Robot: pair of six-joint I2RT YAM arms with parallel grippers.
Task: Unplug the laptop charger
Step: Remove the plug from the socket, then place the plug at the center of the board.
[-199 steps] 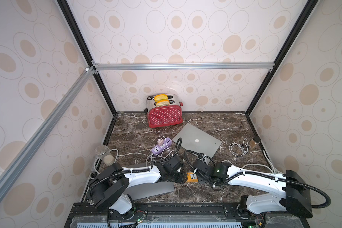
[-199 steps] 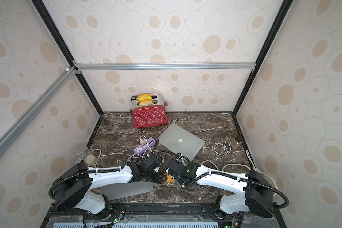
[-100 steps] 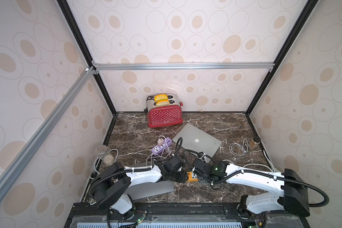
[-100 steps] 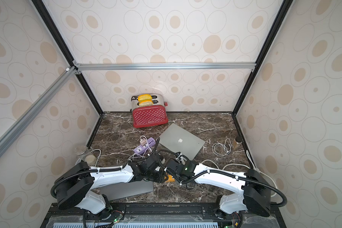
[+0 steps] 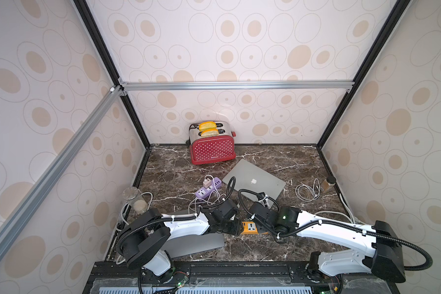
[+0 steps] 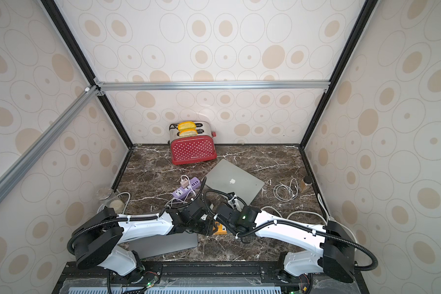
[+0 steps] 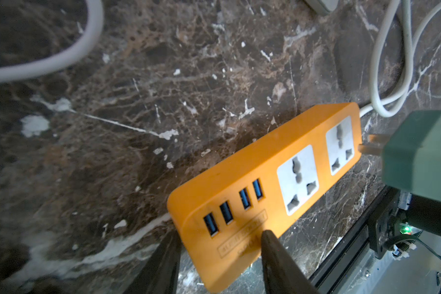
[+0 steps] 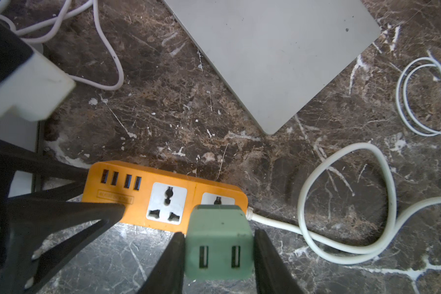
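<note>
While the green charger (image 7: 423,150) hangs just beside the orange power strip (image 7: 265,178), its 2 prongs bare, the right gripper (image 8: 219,233) pinches its sides. The left gripper (image 7: 219,233) clamps the strip's USB end. Both top views hide the charger behind the arms.

The marble tabletop (image 5: 168,173) bears a toaster (image 5: 211,149), laptop (image 5: 253,182), purple power strip (image 5: 209,188), orange power strip (image 5: 250,227) and coiled cable (image 5: 307,191).

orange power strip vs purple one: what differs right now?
The orange power strip is pinched at its USB end by the left gripper; the purple power strip lies untouched. Orange's two sockets are empty; purple carries a plugged-in adapter. Both lie flat on the marble table.
</note>
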